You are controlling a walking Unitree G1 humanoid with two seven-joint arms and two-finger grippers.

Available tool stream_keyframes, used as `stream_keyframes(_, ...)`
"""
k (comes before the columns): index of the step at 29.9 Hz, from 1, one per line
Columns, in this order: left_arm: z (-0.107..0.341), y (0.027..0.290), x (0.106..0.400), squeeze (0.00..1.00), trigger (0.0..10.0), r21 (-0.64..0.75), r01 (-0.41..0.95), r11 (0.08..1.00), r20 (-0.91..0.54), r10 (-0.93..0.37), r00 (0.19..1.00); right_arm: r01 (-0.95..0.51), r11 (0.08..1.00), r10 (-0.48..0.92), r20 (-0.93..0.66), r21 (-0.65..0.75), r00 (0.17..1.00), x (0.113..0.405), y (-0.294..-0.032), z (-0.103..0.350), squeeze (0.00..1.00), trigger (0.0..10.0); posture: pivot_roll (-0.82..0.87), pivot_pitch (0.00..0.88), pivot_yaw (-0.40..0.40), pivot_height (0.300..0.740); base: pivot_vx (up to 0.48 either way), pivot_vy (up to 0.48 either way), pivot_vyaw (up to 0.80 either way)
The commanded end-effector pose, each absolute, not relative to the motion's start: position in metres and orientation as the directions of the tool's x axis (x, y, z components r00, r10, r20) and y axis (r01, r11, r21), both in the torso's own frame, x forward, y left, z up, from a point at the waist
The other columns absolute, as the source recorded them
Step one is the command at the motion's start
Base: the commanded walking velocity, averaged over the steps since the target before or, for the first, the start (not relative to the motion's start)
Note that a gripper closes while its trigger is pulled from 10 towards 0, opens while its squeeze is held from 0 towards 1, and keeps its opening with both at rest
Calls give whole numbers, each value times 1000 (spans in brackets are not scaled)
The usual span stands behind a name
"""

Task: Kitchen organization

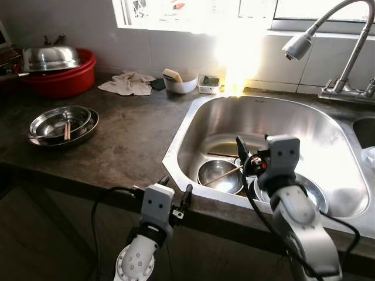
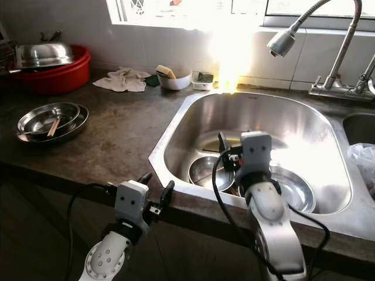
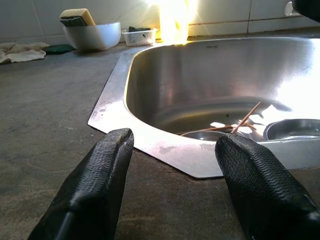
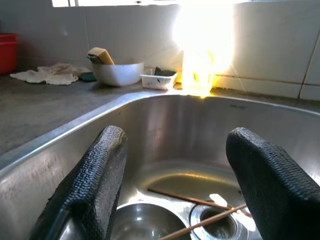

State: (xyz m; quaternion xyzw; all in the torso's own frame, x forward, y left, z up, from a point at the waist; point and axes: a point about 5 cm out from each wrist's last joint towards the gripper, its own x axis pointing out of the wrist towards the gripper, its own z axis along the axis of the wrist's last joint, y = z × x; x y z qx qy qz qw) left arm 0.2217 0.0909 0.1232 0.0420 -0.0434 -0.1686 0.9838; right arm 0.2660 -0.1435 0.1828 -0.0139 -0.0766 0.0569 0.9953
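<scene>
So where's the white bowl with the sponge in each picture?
Left eye: white bowl at the back of the counter, by the wall.
Right eye: same spot, beside the cloth.
Left wrist: far end of the counter.
Right wrist: far off.
Shared landmark: the sink.

Wide bare stretch of dark counter (image 1: 135, 132) between stacked steel plates (image 1: 63, 124) at the left and the sink (image 1: 193, 126) rim. Along the back wall, crowded: red basin (image 1: 67, 79) with metal lid, crumpled cloth (image 1: 128, 83), white bowl (image 1: 180, 82) holding a sponge, small tray (image 1: 209, 85). Inside the sink, floor taken up by a small steel bowl (image 1: 220, 175), a larger dish (image 1: 313, 196) and crossed chopsticks (image 1: 225, 172); upper basin open. Faucet head (image 1: 297, 45) overhanging the sink's far right.
</scene>
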Motion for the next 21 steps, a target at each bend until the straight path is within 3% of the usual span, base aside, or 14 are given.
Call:
stream_keyframes(1,123,93,219,0,10000,108,318,942,66,-326,943,-133,991,136,197,-30,971,259,-140,190,0,10000,2,53,-1,740,0,0,0)
stream_keyframes(18,123,91,209,0,10000,79,318,945,58,-323,945,-142,989,146,188,-36,971,247,-136,183,0,10000,5,52,1,740,0,0,0)
stream_keyframes(21,123,90,209,0,10000,80,320,944,56,-324,944,-141,989,145,187,-35,971,248,-135,183,0,10000,5,52,1,740,-252,0,0)
